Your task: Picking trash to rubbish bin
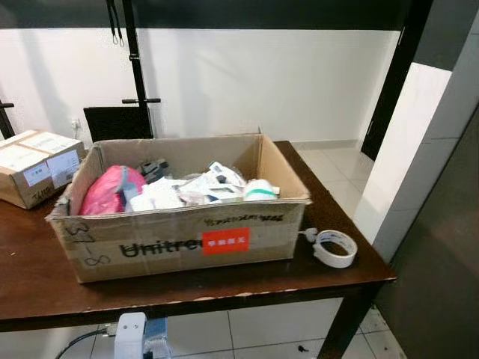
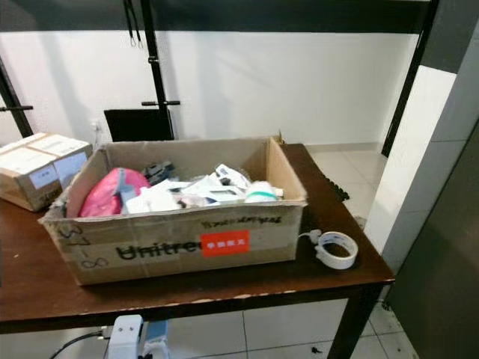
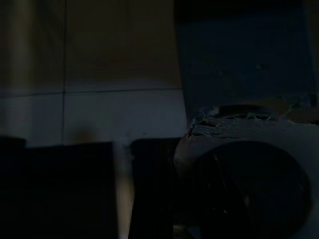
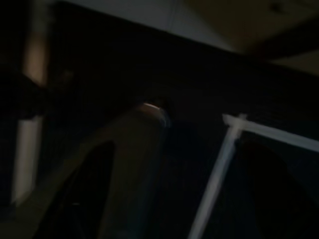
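An open cardboard box (image 1: 179, 243) printed "Unitree" with a red label stands on a dark wooden table (image 1: 30, 277). It holds mixed trash: a pink bag-like item (image 1: 112, 191) at the left, crumpled white wrappers and papers (image 1: 194, 191) in the middle, and a white bottle with a green band (image 1: 260, 190) at the right. A white roll of tape (image 1: 334, 247) lies on the table just right of the box. Both arms hang idle in shade. The left wrist view is very dark, with a pale rounded shape (image 3: 249, 189) faintly made out.
A smaller sealed cardboard box (image 1: 34, 164) sits at the table's far left. A black metal stand (image 1: 135, 75) rises behind the table against a white wall. A white device (image 1: 131, 336) is below the front edge. Tiled floor (image 1: 329, 172) lies to the right.
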